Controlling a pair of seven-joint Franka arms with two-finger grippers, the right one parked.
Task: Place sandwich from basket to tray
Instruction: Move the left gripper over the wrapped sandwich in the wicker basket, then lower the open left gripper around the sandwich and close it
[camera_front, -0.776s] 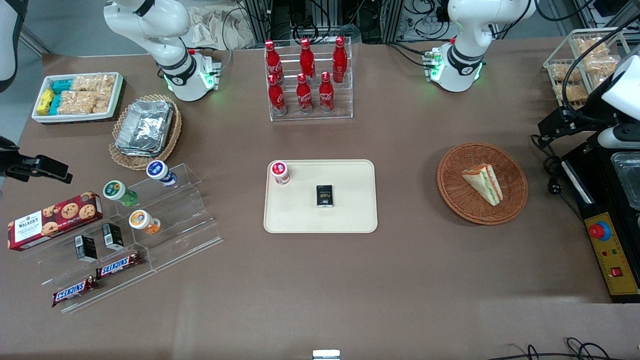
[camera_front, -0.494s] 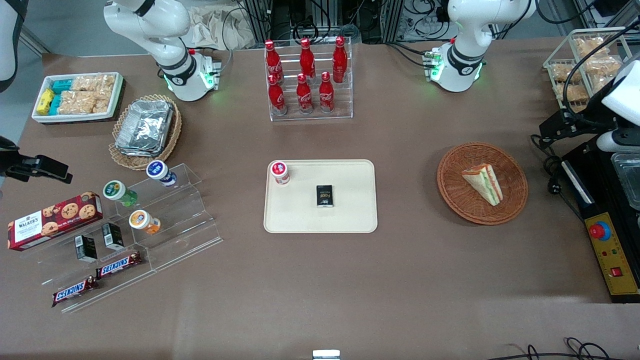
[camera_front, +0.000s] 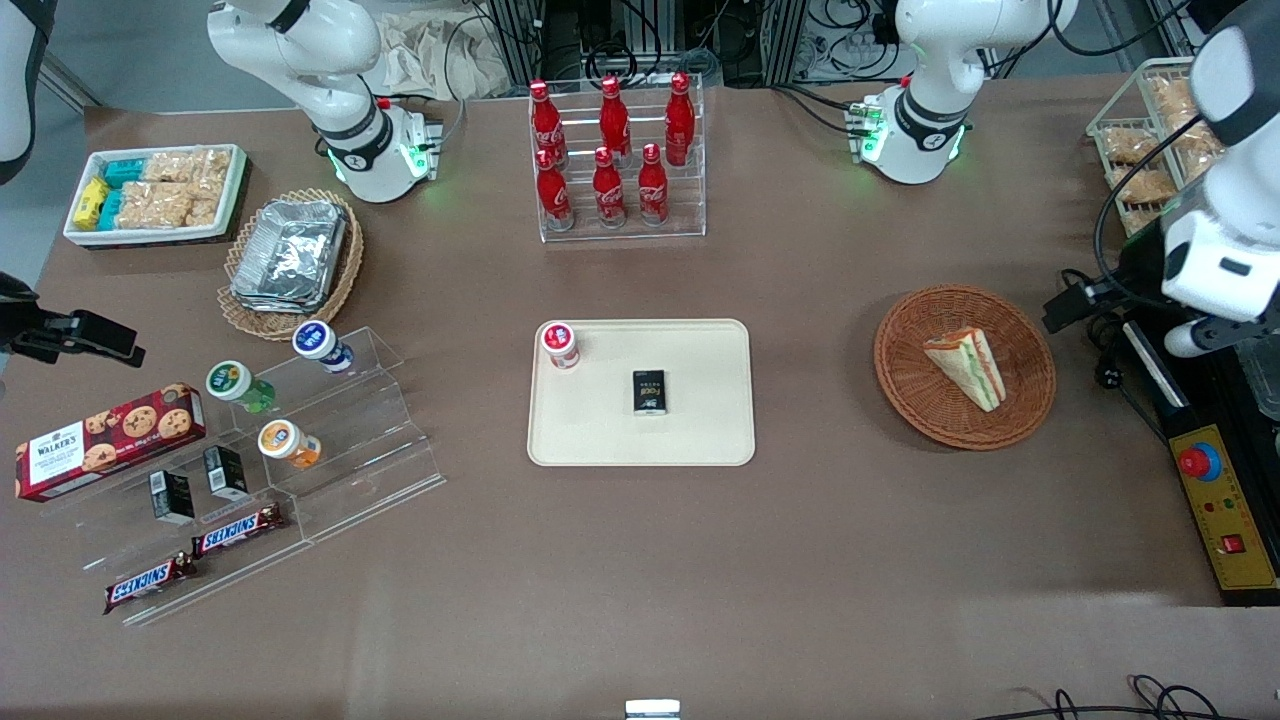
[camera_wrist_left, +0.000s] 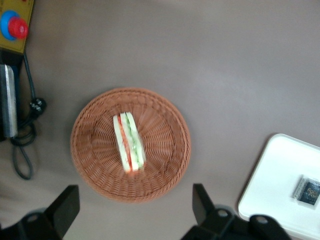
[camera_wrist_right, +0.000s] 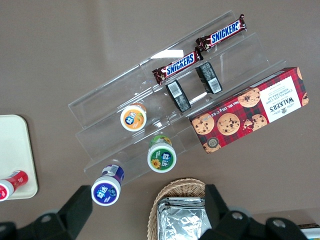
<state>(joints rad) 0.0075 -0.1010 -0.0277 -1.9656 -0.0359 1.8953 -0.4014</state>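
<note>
At the working arm's end of the bench (camera_front: 860, 560), the arm is partly cut off by the front view's edge. It hangs high, wrist pointing down. The pincer (camera_wrist_left: 135, 210) gapes wide, empty, above the basket (camera_wrist_left: 165, 165), where the sandwich (camera_wrist_left: 128, 141) lies, well apart from the tray (camera_front: 710, 440).

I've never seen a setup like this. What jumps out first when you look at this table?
Probably the sandwich, a colourful wedge lying alone in the round reddish-brown basket toward the working arm's end of the table. The hand hangs open above the table beside the basket, touching nothing. At the middle sits the cream tray, and farther from the camera a clear rack of red cola bottles stands out brightly.
</note>
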